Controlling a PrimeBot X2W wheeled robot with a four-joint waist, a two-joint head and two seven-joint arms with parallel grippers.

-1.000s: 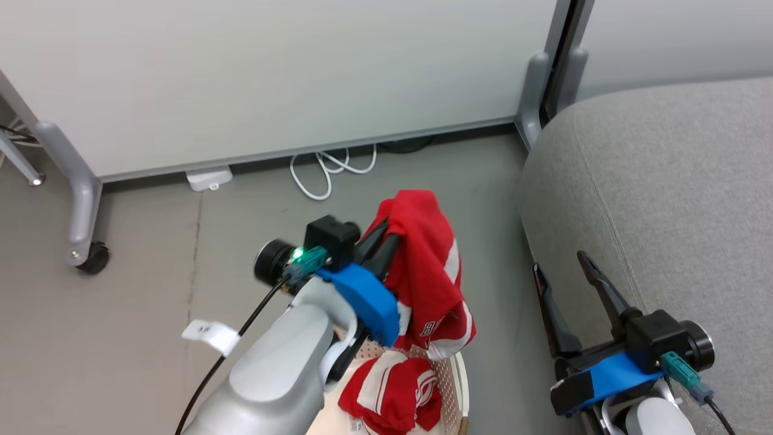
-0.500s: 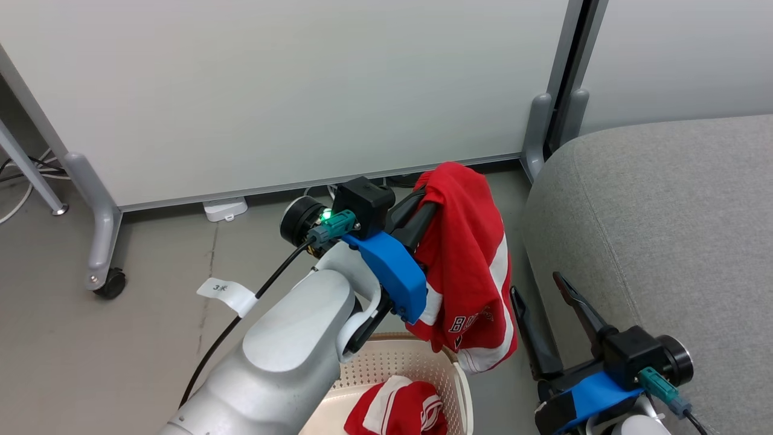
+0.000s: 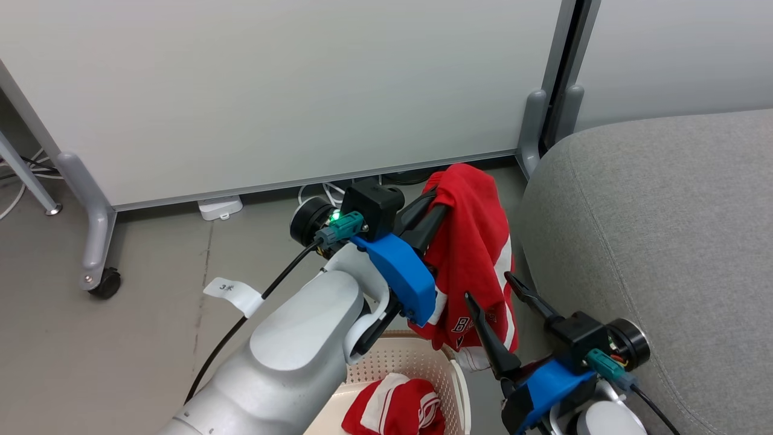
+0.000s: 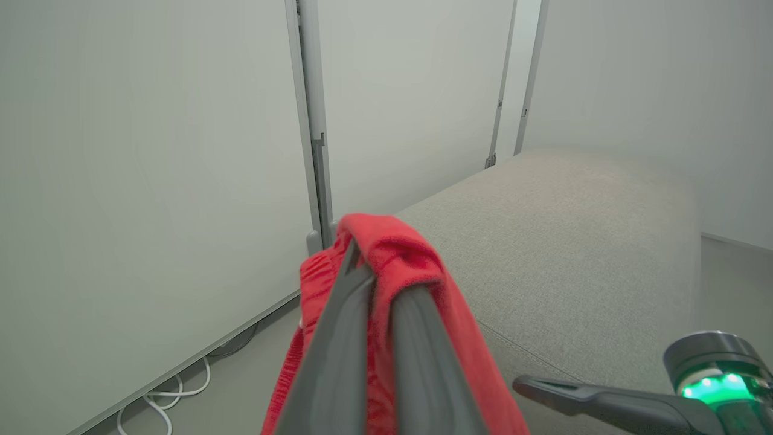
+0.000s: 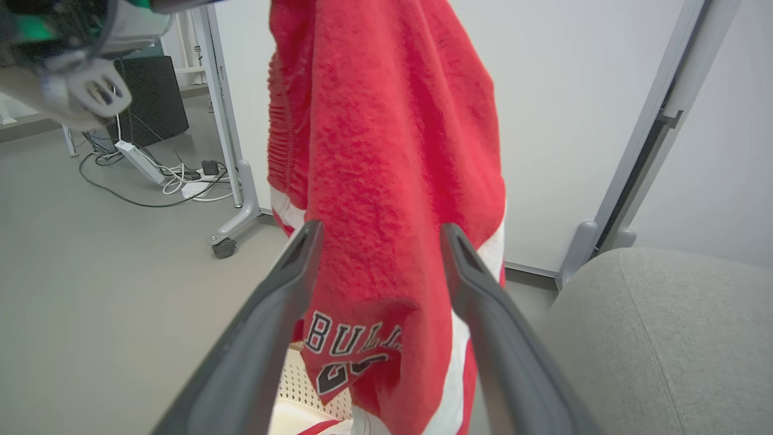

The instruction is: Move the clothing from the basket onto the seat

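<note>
The grey sofa takes up the right of the head view, its cushion bare and its rounded edge near the work. The cream perforated basket stands on the floor just beside it, at the bottom of that view. The hanging red garment is suspended above the basket's far side, close to the sofa's edge but not over the cushion. Its white-trimmed hem hangs near the rim, and contact cannot be confirmed. A second red-and-white garment lies crumpled inside the basket. The left gripper is clamped shut on a bunched fold at the top of the hanging garment, with cloth draped over both fingers. The right gripper stands wide apart, holding nothing, its fingers framing the lower half near the lettering. Assessment: the fabric is soft, limp and light. It falls in loose folds, holds no shape, and is likely to swing and trail when carried. The single top pinch appears adequate for the weight. The ribbed gathered band or any thick fold offers the firmest purchase. A thin single layer risks slipping.
</note>
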